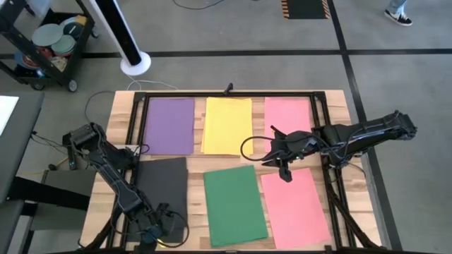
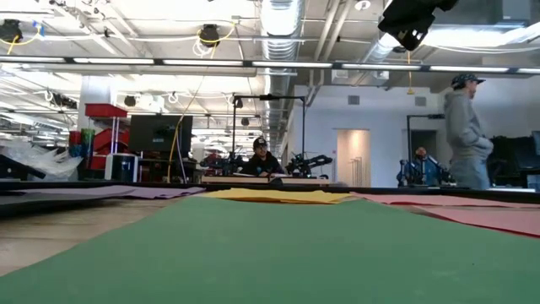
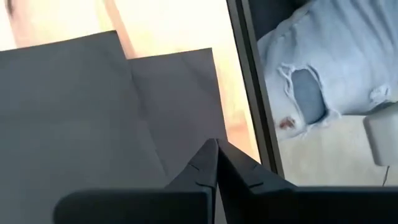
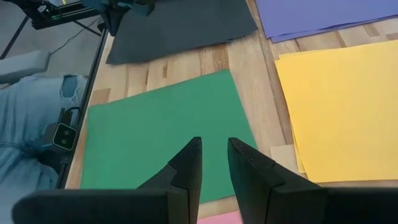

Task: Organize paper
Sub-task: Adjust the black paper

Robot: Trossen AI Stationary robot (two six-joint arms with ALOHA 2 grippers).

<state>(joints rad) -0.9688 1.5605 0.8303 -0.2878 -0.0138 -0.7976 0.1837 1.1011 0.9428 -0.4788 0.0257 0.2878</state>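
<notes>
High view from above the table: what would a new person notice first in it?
First, the flat coloured paper sheets laid in two rows: purple sheets, yellow sheets and pink sheets at the far side, then a black sheet, a green sheet and another pink sheet at the near side. Next, the right claw, open, hanging between the two pink sheets. The left claw, shut, sits at the black sheet's near edge.
</notes>
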